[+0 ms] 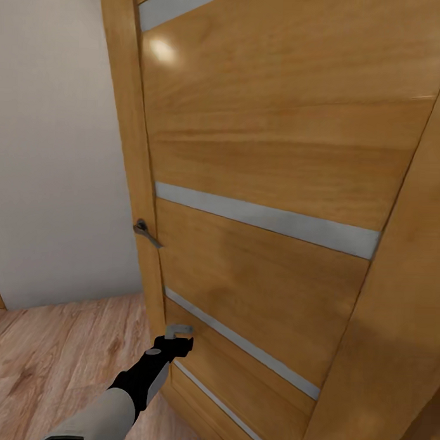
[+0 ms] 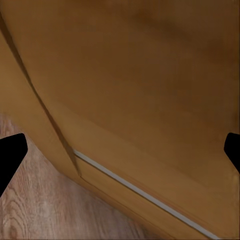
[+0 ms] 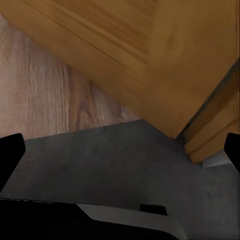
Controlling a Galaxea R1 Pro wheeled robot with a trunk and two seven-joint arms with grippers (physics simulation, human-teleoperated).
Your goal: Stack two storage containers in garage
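Note:
The two storage containers are out of view. My left gripper (image 1: 180, 338) reaches forward at the end of its black forearm, close to the lower edge of a honey-coloured wooden door (image 1: 267, 152). In the left wrist view its fingertips (image 2: 11, 155) sit far apart with only the door's panel between them, so the left gripper (image 2: 120, 152) is open and empty. My right gripper (image 3: 120, 156) is also open and empty. It looks down at dark grey floor (image 3: 100, 160) where that meets light wood planks (image 3: 45, 85).
The door has pale horizontal inlay strips and a metal lever handle (image 1: 145, 232) on its left edge. A wooden frame post (image 1: 393, 353) stands at the right. A pale wall (image 1: 57, 144) and wood plank flooring (image 1: 50, 360) lie to the left.

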